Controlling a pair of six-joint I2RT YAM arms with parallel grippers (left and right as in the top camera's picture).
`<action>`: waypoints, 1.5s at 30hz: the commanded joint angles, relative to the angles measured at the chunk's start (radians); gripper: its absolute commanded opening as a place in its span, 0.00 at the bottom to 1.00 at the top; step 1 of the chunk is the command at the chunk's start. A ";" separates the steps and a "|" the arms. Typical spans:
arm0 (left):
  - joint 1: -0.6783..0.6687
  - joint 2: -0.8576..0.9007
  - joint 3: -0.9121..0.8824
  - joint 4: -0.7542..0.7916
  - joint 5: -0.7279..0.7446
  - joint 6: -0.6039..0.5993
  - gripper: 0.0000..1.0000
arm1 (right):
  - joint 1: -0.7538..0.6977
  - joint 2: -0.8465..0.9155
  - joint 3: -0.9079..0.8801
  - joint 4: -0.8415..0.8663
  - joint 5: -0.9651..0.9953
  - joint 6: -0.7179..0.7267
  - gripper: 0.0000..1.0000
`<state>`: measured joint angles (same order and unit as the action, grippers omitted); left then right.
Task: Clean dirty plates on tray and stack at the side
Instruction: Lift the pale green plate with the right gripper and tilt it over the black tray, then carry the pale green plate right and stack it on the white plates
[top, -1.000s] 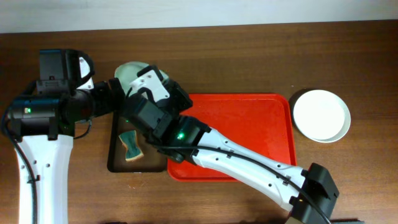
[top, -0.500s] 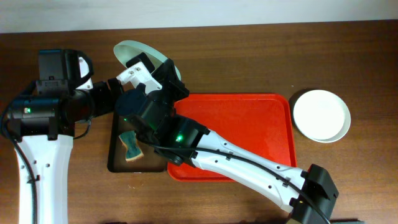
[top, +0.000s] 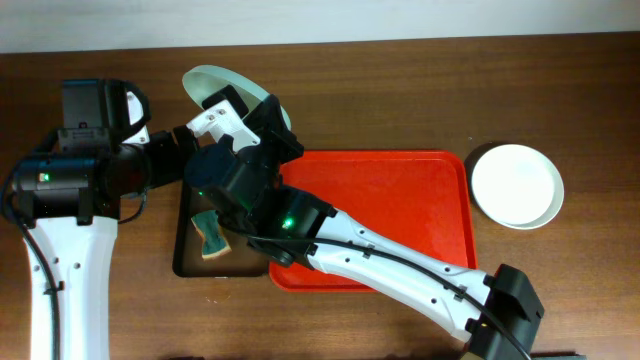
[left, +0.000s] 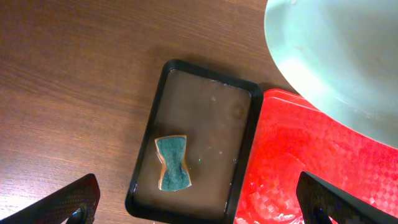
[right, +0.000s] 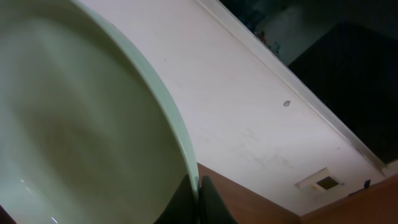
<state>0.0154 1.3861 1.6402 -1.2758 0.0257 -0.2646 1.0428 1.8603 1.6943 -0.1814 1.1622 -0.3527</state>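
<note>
table (top: 400, 90): dark brown wood grain | wall (top: 320, 20): white, along far edge | light: even

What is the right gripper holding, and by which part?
The right gripper holds the mint plate, pinched at its rim. The left gripper is open and holds nothing.

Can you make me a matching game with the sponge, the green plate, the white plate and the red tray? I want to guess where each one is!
Things:
1. sponge
2. green plate
3. white plate
4. red tray

Places:
A. on the table, right of the red tray
B. between the black tray and the white plate
C. in the black tray
D. gripped at its rim by the right gripper

Pairs: 1-C, 2-D, 3-A, 4-B.
</note>
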 joint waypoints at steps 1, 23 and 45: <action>0.000 -0.006 0.009 0.002 0.008 0.008 0.99 | 0.023 -0.025 0.028 -0.006 -0.002 0.063 0.04; 0.000 -0.006 0.009 0.001 0.008 0.008 0.99 | -0.789 -0.104 -0.040 -0.768 -1.344 0.885 0.04; 0.000 -0.006 0.009 -0.001 0.008 0.008 0.99 | -1.623 -0.102 -0.395 -0.813 -1.205 0.741 0.63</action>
<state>0.0154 1.3861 1.6402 -1.2758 0.0269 -0.2646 -0.5903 1.7752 1.3048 -0.9985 -0.0498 0.3882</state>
